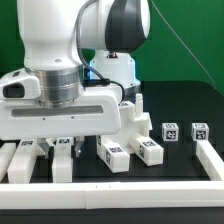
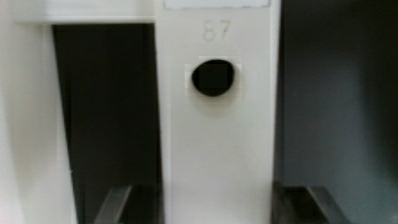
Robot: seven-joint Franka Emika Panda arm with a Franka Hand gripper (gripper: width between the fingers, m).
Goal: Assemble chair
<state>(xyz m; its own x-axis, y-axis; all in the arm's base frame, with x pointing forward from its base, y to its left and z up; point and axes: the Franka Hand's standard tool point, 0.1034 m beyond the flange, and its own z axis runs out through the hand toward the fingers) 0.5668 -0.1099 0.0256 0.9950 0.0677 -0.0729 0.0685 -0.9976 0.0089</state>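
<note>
The chair is partly built on the black table (image 1: pixel 185 150), with 2 legs already joined to the seat. The bar (image 2: pixel 217 140) under the gripper (image 1: pixel 60 148) lies at the exterior view's left among other white pieces, and it has 1 round dark hole (image 2: pixel 214 77) in its upper face. Tagged blocks (image 1: pixel 112 155) lie near the middle, 2 cubes (image 1: pixel 170 130) stand toward the exterior view's right, and a bigger piece (image 1: pixel 128 108) sits behind them. The bar looks like hard moulded plastic, so it is probably stiff, fairly light and smooth enough to slip under a weak pinch. Its 2 long flat sides are parallel and look like the best place to grip, with the pads flat across the width and clear of the hole. A slab (image 2: pixel 18 110) lies beside the bar, separated from it by a dark strip of table, and 1 finger has to fit into that strip. The arm is bent low over the table with the wrist pointing straight down. In the wrist view the gripper is partly closed and most likely holds the bar. Its fingers (image 2: pixel 121 205) straddle the bar. A plain rail (image 1: pixel 110 185) borders the table in front.
</note>
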